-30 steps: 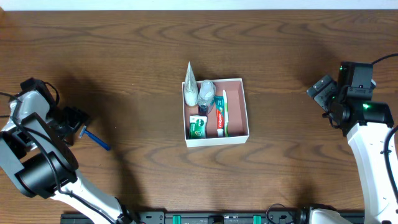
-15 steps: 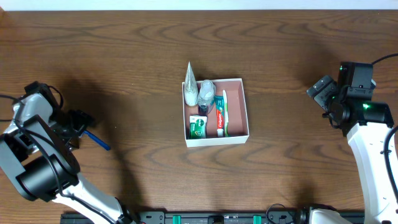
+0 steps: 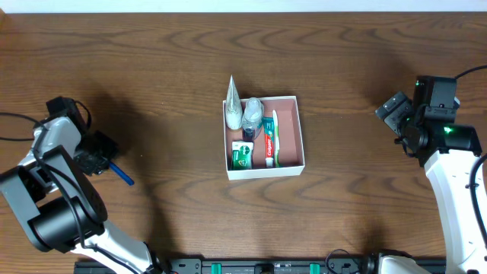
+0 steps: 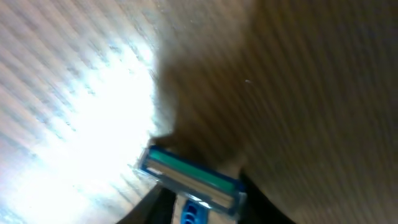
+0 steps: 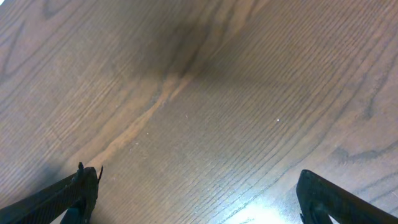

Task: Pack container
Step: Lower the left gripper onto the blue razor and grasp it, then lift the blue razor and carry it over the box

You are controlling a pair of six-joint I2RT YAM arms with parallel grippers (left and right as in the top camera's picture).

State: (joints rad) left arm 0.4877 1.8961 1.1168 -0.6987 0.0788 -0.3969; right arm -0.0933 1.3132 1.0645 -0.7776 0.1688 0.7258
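The left gripper (image 3: pixel 97 153) is down at the razor (image 4: pixel 189 178), but it's too blurred to tell if it grips. The right gripper (image 5: pixel 199 186) is spread wide. The container (image 3: pixel 266 171) sits mid-table, well apart. A shallow pinch could drop the razor en route.

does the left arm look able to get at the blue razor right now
Likely yes: the left gripper sits right at the head end of the blue razor, with only bare wood around it. Its wrist view shows the razor head close below. Whether the jaws straddle it is unclear.
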